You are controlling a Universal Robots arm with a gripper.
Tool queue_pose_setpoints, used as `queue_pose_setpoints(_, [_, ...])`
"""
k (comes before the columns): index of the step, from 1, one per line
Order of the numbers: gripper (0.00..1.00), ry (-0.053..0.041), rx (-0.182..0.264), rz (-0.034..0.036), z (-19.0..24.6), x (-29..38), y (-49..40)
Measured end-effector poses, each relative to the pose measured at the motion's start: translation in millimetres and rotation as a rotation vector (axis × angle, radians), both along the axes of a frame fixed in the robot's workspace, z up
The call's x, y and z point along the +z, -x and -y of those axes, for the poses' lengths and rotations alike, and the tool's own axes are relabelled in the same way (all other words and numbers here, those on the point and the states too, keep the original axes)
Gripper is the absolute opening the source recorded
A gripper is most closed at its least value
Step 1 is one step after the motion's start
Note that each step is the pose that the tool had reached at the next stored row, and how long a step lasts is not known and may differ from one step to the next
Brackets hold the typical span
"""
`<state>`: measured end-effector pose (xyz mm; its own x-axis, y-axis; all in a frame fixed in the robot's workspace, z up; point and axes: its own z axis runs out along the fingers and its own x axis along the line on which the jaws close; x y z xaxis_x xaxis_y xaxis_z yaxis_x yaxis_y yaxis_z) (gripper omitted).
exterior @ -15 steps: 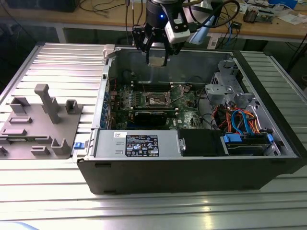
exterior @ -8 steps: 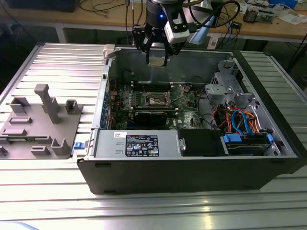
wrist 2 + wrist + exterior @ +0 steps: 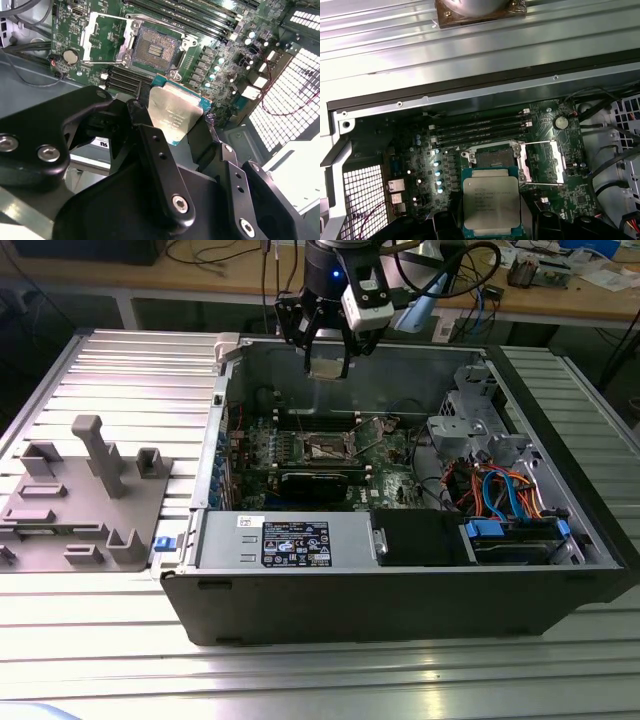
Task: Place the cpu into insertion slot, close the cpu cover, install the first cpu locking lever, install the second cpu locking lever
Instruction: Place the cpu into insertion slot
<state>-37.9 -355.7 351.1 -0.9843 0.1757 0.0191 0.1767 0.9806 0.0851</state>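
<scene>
My gripper (image 3: 328,362) hangs over the back wall of the open computer case, shut on the cpu (image 3: 328,368). In both wrist views the cpu (image 3: 175,112) (image 3: 492,202) is a silvery square chip on a green edge, clamped between the black fingers (image 3: 150,145). It is above and apart from the board. The insertion slot (image 3: 156,48) (image 3: 492,156) (image 3: 327,447) lies bare, its dark contact field showing. The cpu cover (image 3: 106,37) (image 3: 543,162) is swung open beside the slot, with thin wire levers raised along it.
Long memory slots (image 3: 200,12) run beside the socket. A power supply (image 3: 290,540) sits at the case front, and a drive cage with blue and orange cables (image 3: 500,495) lies at the exterior view's right. A grey fixture tray (image 3: 80,505) rests on the ribbed table to the left.
</scene>
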Motion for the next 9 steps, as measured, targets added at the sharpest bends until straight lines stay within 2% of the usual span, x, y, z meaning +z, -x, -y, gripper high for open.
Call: queue_pose_setpoints(9, [0.55, 0.0004, -0.045, 0.0000, 0.0, -0.2, 0.0])
